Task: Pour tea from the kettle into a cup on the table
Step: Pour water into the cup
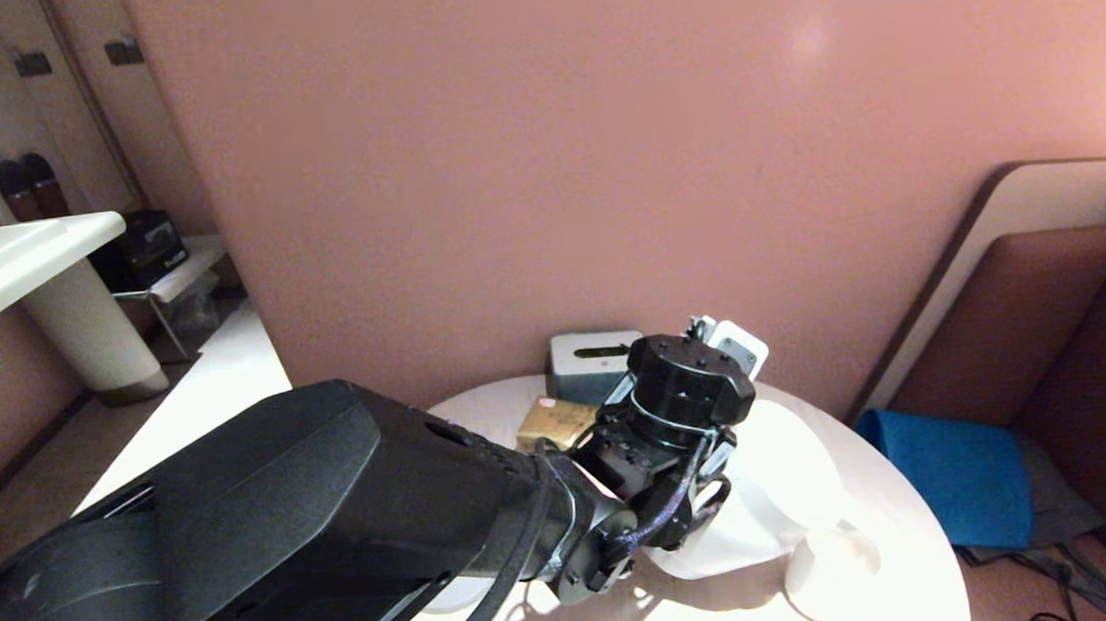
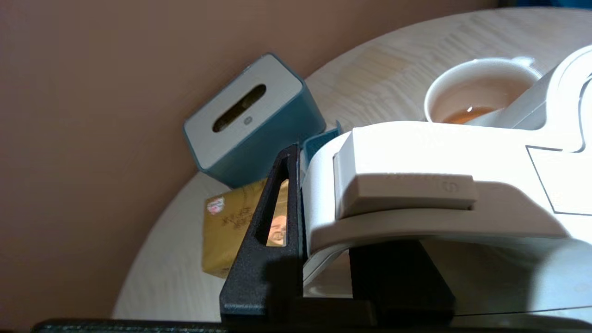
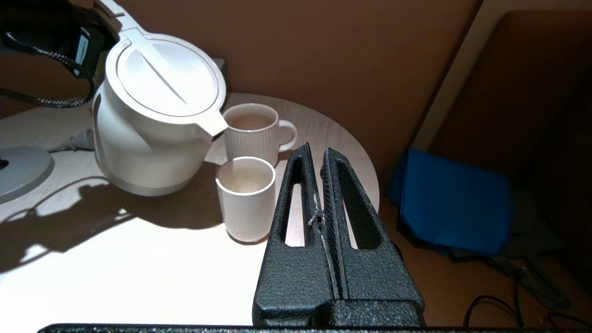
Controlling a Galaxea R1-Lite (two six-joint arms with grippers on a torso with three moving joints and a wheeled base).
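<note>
My left gripper [image 2: 333, 194] is shut on the loop handle of the white kettle [image 3: 152, 115], which is held tilted over the pale round table [image 3: 115, 268]. The spout tip sits close to the rim of a ribbed white mug [image 3: 256, 134]. That mug holds reddish-brown tea [image 2: 465, 114]. The plain handleless cup [image 3: 246, 199] stands in front of the mug, just below the spout; I cannot tell what is in it. No stream shows. My right gripper [image 3: 317, 150] hangs shut and empty beside the cup, by the table's edge. In the head view, my left arm hides much of the kettle [image 1: 775, 489].
A blue-grey tissue box [image 2: 249, 120] and a gold packet [image 2: 229, 231] lie by the wall behind the kettle. The kettle's grey power base [image 3: 21, 171] and its cord with plug [image 3: 69, 141] lie on the table. A blue cushion [image 3: 453, 203] lies on the padded seat beside the table.
</note>
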